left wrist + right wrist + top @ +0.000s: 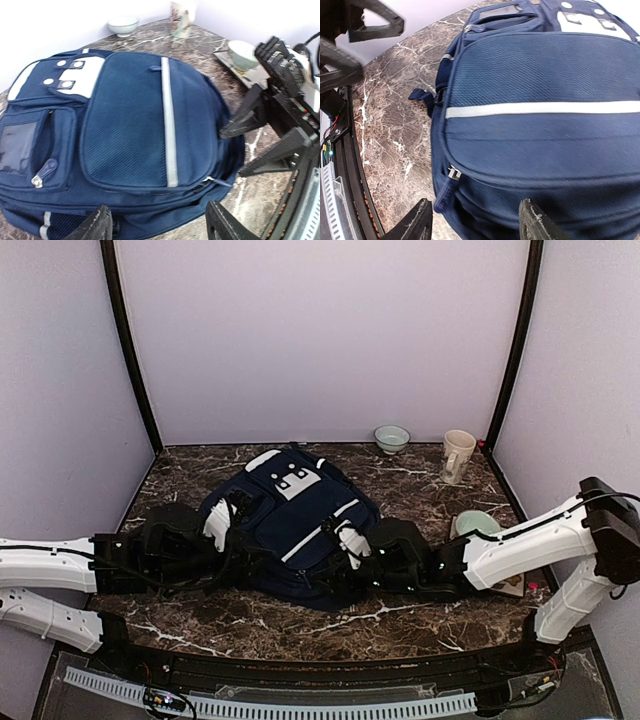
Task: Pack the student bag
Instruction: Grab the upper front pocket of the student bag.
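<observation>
Left jaws and right jaws, both spread, flank the student bag lying flat on the bench, seemingly to open it.

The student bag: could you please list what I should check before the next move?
1. Student bag lies flat on the table, front up: ok.
2. Left jaws open, holding nothing: ok.
3. Right jaws open, holding nothing: ok.
4. Zipper pull sits just ahead of the right jaws: ok.
5. A compartment open for packing: not ok, none visibly unzipped.
6. What goes inside: cannot tell; a bowl and a mug stand behind the bag.
</observation>
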Robot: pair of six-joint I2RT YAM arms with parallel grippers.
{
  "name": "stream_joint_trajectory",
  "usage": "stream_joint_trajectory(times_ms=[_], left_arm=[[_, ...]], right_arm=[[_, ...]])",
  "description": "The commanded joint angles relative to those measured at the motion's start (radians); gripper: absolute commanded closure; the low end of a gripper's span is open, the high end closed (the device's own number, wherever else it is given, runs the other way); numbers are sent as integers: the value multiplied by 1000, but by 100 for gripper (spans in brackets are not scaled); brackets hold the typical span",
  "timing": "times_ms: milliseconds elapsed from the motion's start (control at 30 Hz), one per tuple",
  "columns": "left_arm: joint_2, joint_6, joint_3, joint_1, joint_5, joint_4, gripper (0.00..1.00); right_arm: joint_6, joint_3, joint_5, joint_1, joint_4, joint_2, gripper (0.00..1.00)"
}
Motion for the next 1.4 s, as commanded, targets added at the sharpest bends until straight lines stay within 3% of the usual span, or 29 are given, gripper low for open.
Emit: stream_joint_trajectory(times_ms=[0,233,667,767,933,1133,1367], left_arm=[[-16,-10,-23,4,-103,-22,34],[11,1,-17,8,-114,-15,35],[47,12,-7,8,-87,6,36],[53,12,-3,8,-89,5,36],[58,15,1,8,-91,11,38],[62,14,-1,8,-101,17,39],[83,37,-1,8,-78,24,39]], right_arm=[[-8,56,-9,33,1,38,41],[2,69,30,71,14,92,41],[-41,129,176,114,-48,170,53],[-51,132,209,116,-64,178,60],[-63,119,243,116,-65,171,81],[-74,124,213,118,-55,183,98],[-77,121,266,118,-73,169,100]])
